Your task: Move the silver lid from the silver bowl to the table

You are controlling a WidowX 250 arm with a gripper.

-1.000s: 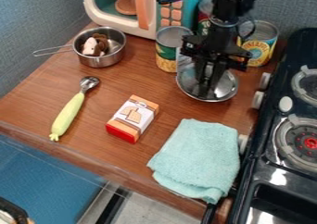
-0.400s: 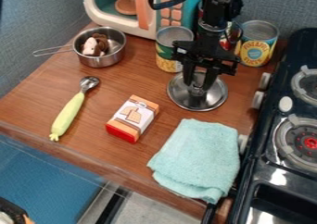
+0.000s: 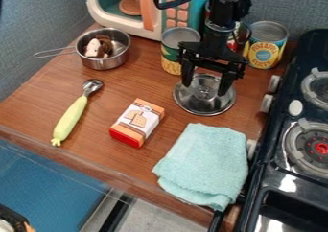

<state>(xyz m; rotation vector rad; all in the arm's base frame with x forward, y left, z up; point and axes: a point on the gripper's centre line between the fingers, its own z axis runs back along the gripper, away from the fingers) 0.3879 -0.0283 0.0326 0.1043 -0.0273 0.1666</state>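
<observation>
Clearly, the tool [image 3: 204,89] hangs, fingers apart, over the lid [image 3: 204,104] near a labelled can [image 3: 170,58].

And here's the WidowX arm [image 3: 229,5], black all over, a thick black cable [image 3: 174,4] looping out beside it! Look at that thin greyish ring [image 3: 219,29] round the wrist, then a black gripper [image 3: 204,89]: broad angular crosspiece [image 3: 211,53], two slim dark fingers [image 3: 226,82].

The open hand [image 3: 206,86] hangs over the silver lid [image 3: 204,99], which lies on the wooden worktop [image 3: 106,101].
</observation>
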